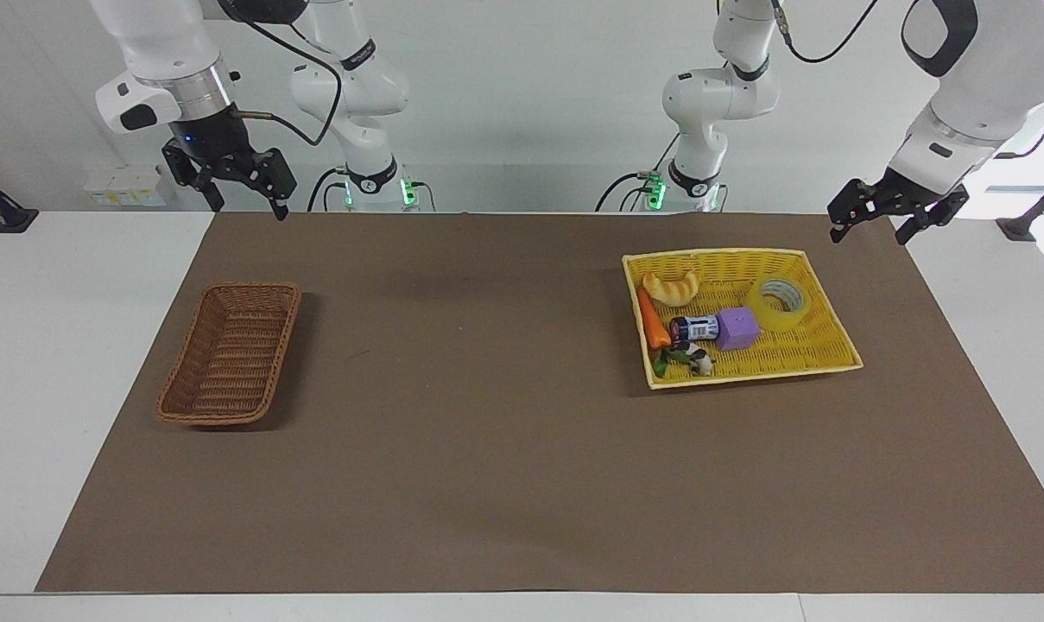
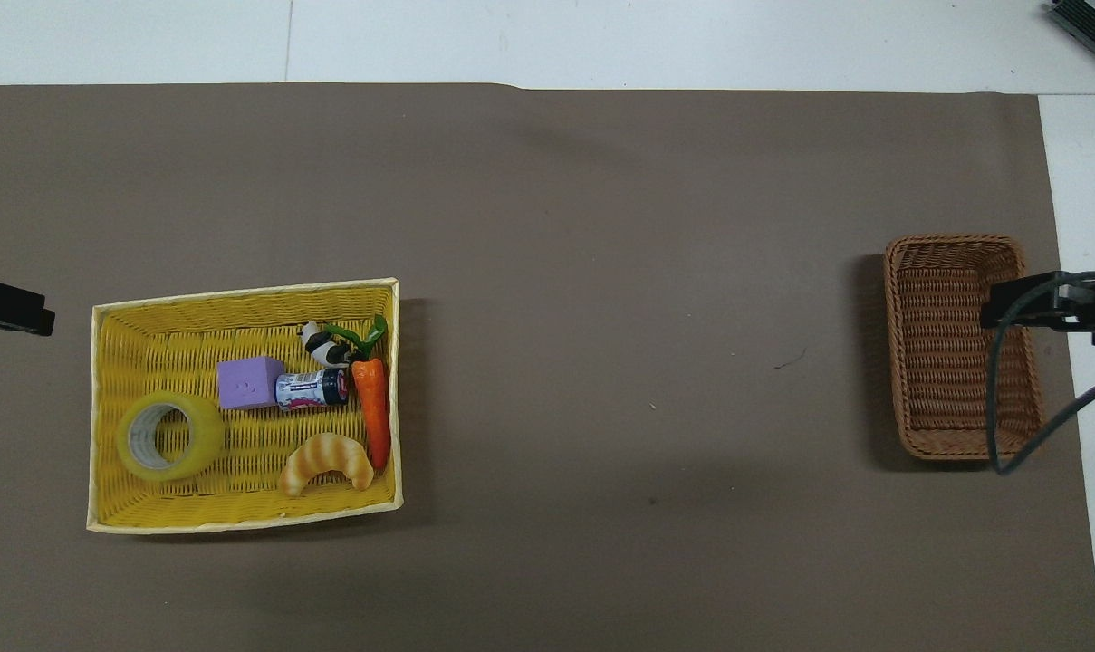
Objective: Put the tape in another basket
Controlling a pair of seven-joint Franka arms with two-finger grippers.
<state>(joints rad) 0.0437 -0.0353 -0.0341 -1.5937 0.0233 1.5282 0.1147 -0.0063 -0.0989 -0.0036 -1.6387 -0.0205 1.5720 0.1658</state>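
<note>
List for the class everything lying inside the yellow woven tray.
Inside the yellow tray lie the tape, a purple cube, a small labelled bottle, a carrot, a croissant and a panda figure. Whatever lies beneath them is covered.

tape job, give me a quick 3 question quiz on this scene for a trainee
1. True or false: the tape lies in the yellow tray.
2. Which thing in the tray touches the purple cube? A) the croissant B) the small bottle C) the carrot
3. Fill in: the brown basket sits toward the ____ arm's end of the table.

Key
1. True; it lies flat at the tray's end nearest the left gripper, which hangs open in the air.
2. B.
3. Right; it holds nothing, and the right gripper is open, up in the air.
</note>
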